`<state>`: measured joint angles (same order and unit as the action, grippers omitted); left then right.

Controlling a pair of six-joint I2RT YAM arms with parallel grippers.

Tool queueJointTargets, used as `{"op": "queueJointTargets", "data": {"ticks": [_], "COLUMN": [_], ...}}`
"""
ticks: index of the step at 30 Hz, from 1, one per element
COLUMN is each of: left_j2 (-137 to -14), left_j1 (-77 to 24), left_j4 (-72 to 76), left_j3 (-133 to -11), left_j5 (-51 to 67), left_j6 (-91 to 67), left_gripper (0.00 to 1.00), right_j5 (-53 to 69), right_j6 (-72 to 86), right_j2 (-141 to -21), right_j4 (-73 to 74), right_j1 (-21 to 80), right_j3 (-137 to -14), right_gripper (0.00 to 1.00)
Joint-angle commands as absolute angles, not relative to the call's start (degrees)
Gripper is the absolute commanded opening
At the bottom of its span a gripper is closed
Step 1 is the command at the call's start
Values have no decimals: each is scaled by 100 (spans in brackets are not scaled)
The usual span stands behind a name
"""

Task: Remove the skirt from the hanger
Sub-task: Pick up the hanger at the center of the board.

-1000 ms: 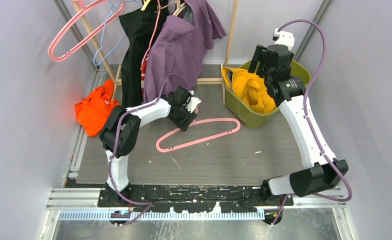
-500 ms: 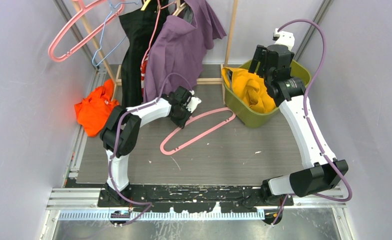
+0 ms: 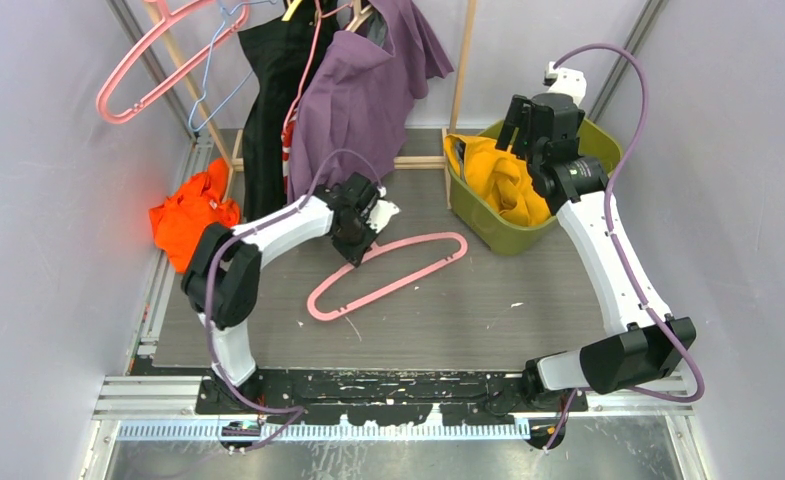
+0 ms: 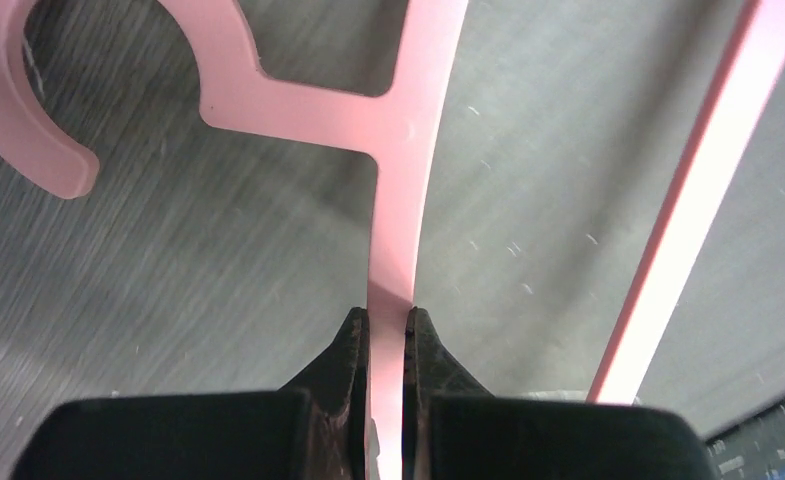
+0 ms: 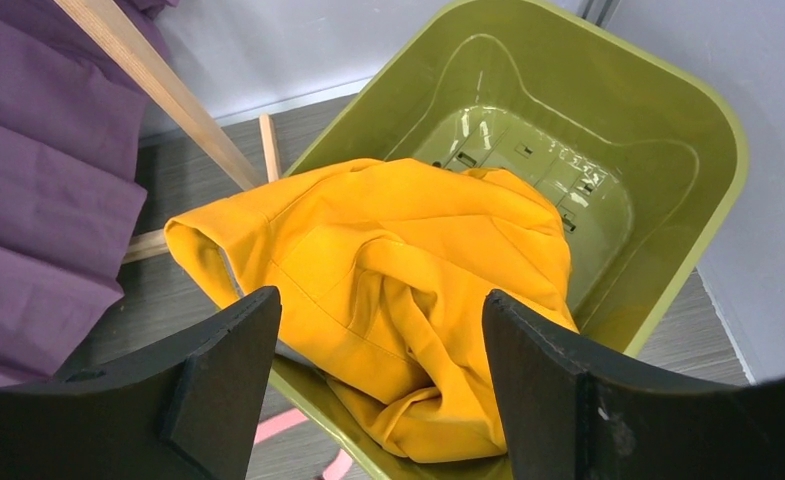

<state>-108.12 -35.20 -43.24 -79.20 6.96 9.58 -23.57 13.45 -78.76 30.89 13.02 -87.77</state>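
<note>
A bare pink hanger (image 3: 393,277) is held just above the grey table, and in the left wrist view its flat bar (image 4: 405,180) runs straight into the jaws. My left gripper (image 3: 354,246) (image 4: 386,316) is shut on that bar just below the hook. The yellow skirt (image 3: 503,182) (image 5: 388,250) lies crumpled in the green bin (image 3: 600,148) (image 5: 668,100), part of it draped over the near rim. My right gripper (image 3: 524,124) (image 5: 380,300) hangs open above the skirt, its fingers apart on either side of the cloth and not touching it.
A wooden rack at the back holds a purple garment (image 3: 358,100), a black garment (image 3: 273,90) and an empty pink hanger (image 3: 143,70). An orange-red cloth (image 3: 193,215) is heaped at the left edge of the table. The bin stands against the right rack post (image 3: 461,70).
My left gripper has shut on the pink hanger and shifted it a little; the hanger's far end swung and its lower loop slid left. The right gripper has hardly moved.
</note>
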Motion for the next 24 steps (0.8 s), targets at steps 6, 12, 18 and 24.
{"op": "queueJointTargets", "data": {"ticks": [6, 12, 18, 24], "left_j2": [-8840, -7885, -7228, -6793], "left_j1": [-4281, -4636, -4676, -4678], "left_j4": [-5369, -5427, -5371, -5333], "left_j3": [-8195, -8264, -8350, -8320], "left_j5": [649, -174, -628, -485], "left_j6": [1313, 1591, 2158, 2743], "left_gripper": [0, 0, 0, 0], "right_j5": [-1483, -971, 132, 1487], "right_j6": [1496, 856, 646, 544], "right_j2": [-7857, -7822, -7787, -7801], "right_j4": [3068, 3449, 4073, 4529], "right_j1": [1408, 2107, 2528, 2934], "right_j3": [-8825, -8861, -9226, -9716], "right_gripper": [74, 74, 75, 75]}}
